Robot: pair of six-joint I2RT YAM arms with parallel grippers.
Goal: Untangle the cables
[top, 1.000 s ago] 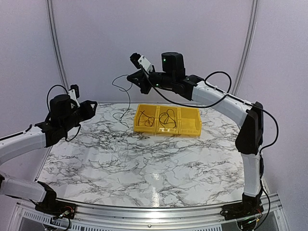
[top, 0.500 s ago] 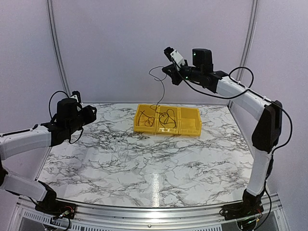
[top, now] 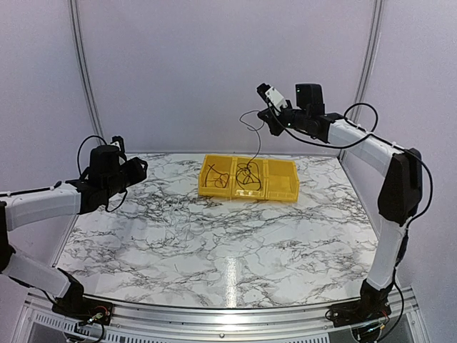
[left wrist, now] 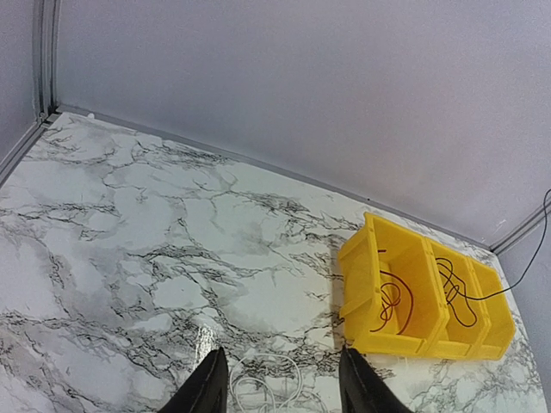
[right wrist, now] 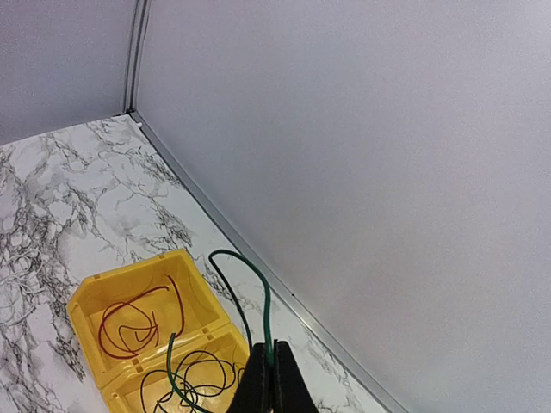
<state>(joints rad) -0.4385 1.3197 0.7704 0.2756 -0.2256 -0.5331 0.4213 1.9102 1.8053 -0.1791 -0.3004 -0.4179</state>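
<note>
My right gripper [top: 265, 118] hangs high above the yellow bin [top: 282, 187], shut on a thin green cable [right wrist: 258, 288]. That cable [top: 257, 146] loops out and trails down into the bin's middle compartment, where a black cable [right wrist: 202, 379] lies coiled. A reddish cable [right wrist: 129, 323] lies in the left compartment. My left gripper [top: 141, 169] hovers open over the table's left side with nothing between its fingers [left wrist: 211, 387]. Below them a pale thin wire [left wrist: 267, 379] lies looped on the marble.
The bin [left wrist: 426, 340] has three compartments and stands at the back middle of the marble table [top: 214, 243]. Grey walls close in the back and sides. The right arm's own thick black lead arcs above its forearm [top: 357, 114].
My right gripper has swung to the right with the cable, from left of the bin to above its middle. My left gripper has sunk slightly, still open.
</note>
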